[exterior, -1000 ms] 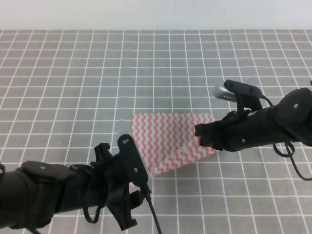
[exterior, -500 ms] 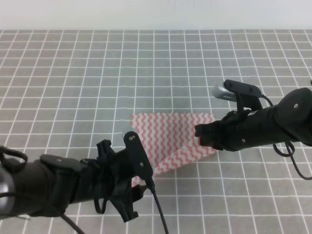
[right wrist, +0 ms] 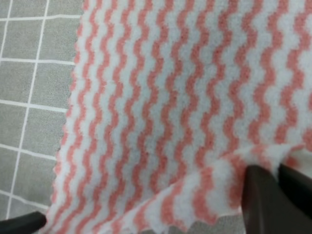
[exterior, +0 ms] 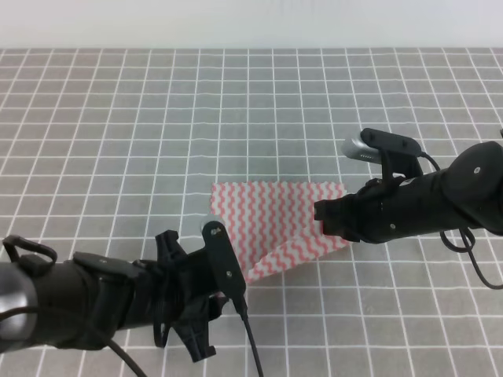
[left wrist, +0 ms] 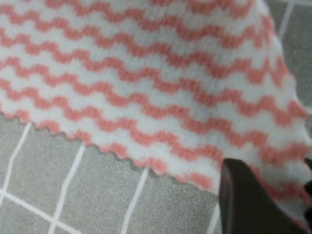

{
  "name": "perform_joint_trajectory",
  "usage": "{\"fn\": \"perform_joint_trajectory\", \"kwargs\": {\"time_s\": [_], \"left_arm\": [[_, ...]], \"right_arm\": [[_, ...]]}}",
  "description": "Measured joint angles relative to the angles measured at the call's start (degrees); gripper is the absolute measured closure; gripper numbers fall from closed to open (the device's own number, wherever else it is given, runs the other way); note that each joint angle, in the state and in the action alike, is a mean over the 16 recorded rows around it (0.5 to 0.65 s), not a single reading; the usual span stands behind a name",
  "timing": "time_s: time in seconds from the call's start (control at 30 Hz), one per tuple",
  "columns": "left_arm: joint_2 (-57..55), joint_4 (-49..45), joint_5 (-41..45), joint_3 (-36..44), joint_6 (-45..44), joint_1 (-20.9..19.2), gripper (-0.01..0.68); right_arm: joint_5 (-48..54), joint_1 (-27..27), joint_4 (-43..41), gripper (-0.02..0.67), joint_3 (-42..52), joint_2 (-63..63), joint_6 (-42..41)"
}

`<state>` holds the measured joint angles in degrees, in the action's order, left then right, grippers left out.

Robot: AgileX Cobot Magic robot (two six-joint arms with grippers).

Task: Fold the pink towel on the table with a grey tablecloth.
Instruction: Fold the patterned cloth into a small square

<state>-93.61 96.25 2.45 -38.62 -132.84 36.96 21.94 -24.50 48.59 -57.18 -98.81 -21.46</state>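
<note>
No readable text, labels, brands, numbers or signs in any view

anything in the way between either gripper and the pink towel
Nothing visible. The right gripper is pinching the pink towel at its right edge, and the left gripper is at the front-left corner. Only bare grey tablecloth surrounds it.

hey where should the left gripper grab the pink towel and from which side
Judging from the views, best at the pink towel's near-left corner, approached from the arm's own side, low along the grey tablecloth. That corner lies flat with a free pinked edge, and the left gripper is already beside it. The right gripper pinches the right edge, leaving this corner free.
</note>
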Motion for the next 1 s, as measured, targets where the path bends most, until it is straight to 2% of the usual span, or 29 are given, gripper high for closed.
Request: {"fn": "perform_joint_trajectory", "kwargs": {"time_s": [0.2,0.4,1.0], "left_arm": [[-0.21,0.09,-0.09,-0.04,-0.94,-0.01,0.588],[-0.21,0.66,-0.02,-0.04,0.27,-0.01,0.655],[-0.47,3.82,0.33,-3.9,9.6,-0.4,0.673]], "right_arm": [[-0.01,0.0,0.0,0.662,0.0,0.0,0.0],[-0.03,0.0,-0.28,0.663,0.0,0.0,0.0],[-1.35,0.01,-1.12,0.664,0.0,-0.74,1.17]]}}
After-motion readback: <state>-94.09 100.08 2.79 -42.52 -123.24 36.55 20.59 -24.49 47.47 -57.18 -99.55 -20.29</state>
